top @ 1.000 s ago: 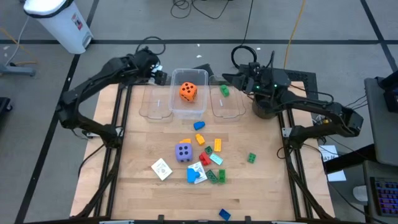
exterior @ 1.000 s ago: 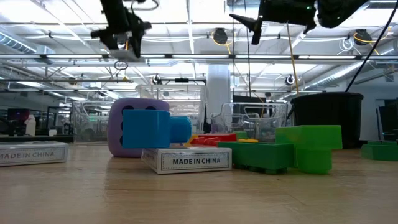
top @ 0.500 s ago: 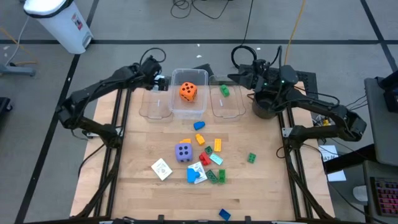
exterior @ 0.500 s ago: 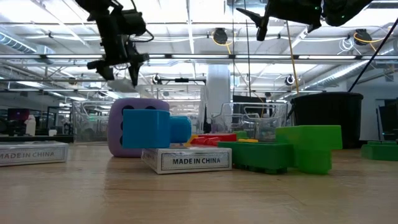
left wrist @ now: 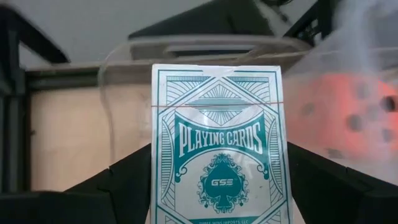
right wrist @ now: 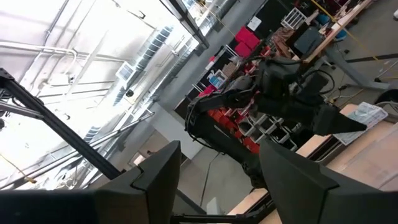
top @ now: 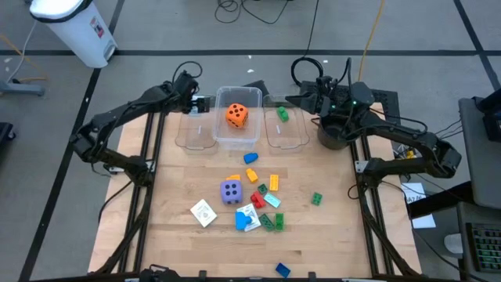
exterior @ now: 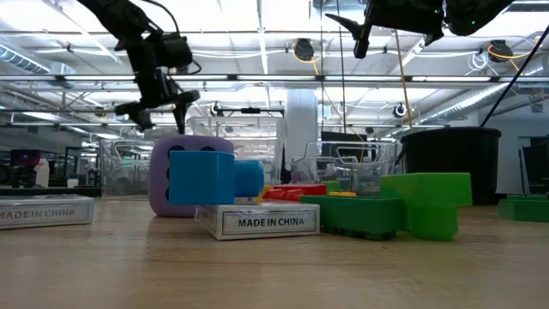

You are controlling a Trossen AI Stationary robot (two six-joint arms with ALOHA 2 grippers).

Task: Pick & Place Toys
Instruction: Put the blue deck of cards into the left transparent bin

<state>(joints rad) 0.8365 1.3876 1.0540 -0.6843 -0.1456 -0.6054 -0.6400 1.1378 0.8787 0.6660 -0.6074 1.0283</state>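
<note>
My left gripper (top: pixel 200 104) is shut on a white and teal playing-card pack (left wrist: pixel 221 143) above the left clear bin (top: pixel 196 131); it also shows in the low view (exterior: pixel 159 106). An orange die (top: pixel 236 114) lies in the middle bin (top: pixel 237 139). A green brick (top: pixel 282 115) lies in the right bin. My right gripper (top: pixel 300 99) is open and empty, high above the back right, by the black pot (top: pixel 330 135). A purple die (top: pixel 231 191), two card packs (top: pixel 203 212) and several bricks lie on the table. My left gripper pinches the card pack between its two fingers (left wrist: pixel 124 186), which stand on the pack's two long edges (left wrist: pixel 163 186) at the end nearest the wrist. The pack sticks out ahead of the fingers, printed face to the camera, lifted clear above the left bin.
Three clear bins stand in a row at the table's far edge, the black pot to their right. A green brick (top: pixel 317 199) lies at the right, a blue brick (top: pixel 282 270) at the near edge. Bare wood lies at the left and near sides.
My left gripper has gone down with the card pack toward the left bin and stays shut on it. My right gripper has hardly moved.
</note>
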